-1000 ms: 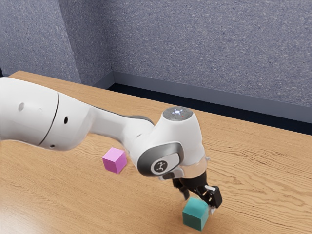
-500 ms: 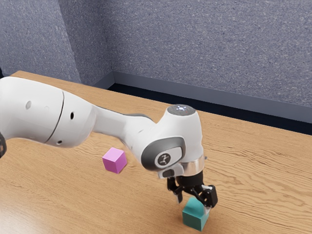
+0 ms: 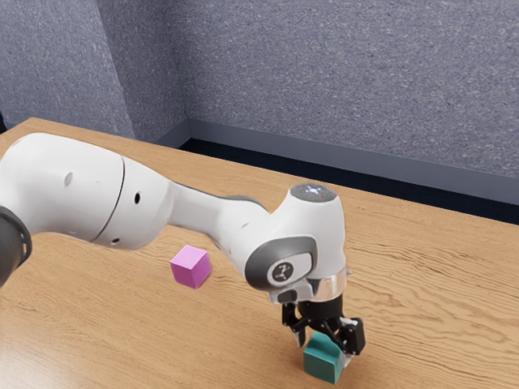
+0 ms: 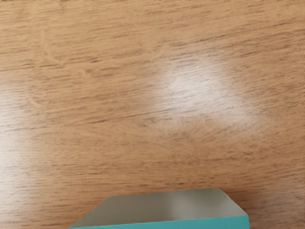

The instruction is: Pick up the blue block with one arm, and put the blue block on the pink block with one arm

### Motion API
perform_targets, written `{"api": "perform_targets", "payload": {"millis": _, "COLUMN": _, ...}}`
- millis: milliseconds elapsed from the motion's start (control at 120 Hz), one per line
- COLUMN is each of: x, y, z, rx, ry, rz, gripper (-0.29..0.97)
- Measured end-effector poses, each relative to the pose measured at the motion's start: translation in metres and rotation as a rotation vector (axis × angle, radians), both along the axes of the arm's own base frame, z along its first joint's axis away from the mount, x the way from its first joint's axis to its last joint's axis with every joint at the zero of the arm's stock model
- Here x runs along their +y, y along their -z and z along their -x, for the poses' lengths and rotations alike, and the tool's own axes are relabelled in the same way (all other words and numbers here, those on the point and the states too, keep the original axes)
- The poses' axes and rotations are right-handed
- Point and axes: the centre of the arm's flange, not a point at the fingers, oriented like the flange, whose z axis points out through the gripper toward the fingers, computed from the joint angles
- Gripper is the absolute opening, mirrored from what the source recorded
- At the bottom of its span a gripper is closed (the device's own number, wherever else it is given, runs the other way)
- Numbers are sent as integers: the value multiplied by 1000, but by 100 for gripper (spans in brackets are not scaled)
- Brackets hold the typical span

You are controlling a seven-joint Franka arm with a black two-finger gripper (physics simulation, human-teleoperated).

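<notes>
The blue block (image 3: 323,361), a teal-blue cube, rests on the wooden table (image 3: 438,275) near its front edge. My gripper (image 3: 324,338) points straight down over it, open, with one black finger on each side of the block's top. Whether the fingers touch its sides I cannot tell. In the wrist view the block's top face (image 4: 162,212) lies just under my hand on the bare wood. The pink block (image 3: 190,267) sits on the table toward the exterior view's left of the blue one, several block-widths away and apart from the arm.
A grey wall (image 3: 349,73) stands behind the table, beyond its far edge (image 3: 389,197). Bare wood (image 3: 105,324) lies around both blocks. My white forearm (image 3: 186,215) stretches over the table above and behind the pink block.
My hand has barely moved over the blue block, and the fingers still straddle its top. Both blocks stay where they were.
</notes>
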Motion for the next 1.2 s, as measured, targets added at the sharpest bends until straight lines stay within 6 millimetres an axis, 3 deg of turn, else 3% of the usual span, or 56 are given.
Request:
{"api": "perform_targets", "payload": {"millis": 300, "x": 1, "y": 13, "z": 2, "rx": 21, "ry": -13, "rz": -11, "gripper": 68}}
{"api": "perform_targets", "payload": {"millis": 833, "x": 1, "y": 18, "z": -6, "rx": -29, "ry": -5, "rz": -17, "gripper": 68}}
{"api": "perform_targets", "payload": {"millis": 1075, "x": 0, "y": 17, "z": -7, "rx": -36, "ry": -13, "rz": -15, "gripper": 45}}
{"api": "perform_targets", "payload": {"millis": 1200, "x": 0, "y": 17, "z": -7, "rx": -35, "ry": -19, "rz": -14, "gripper": 41}}
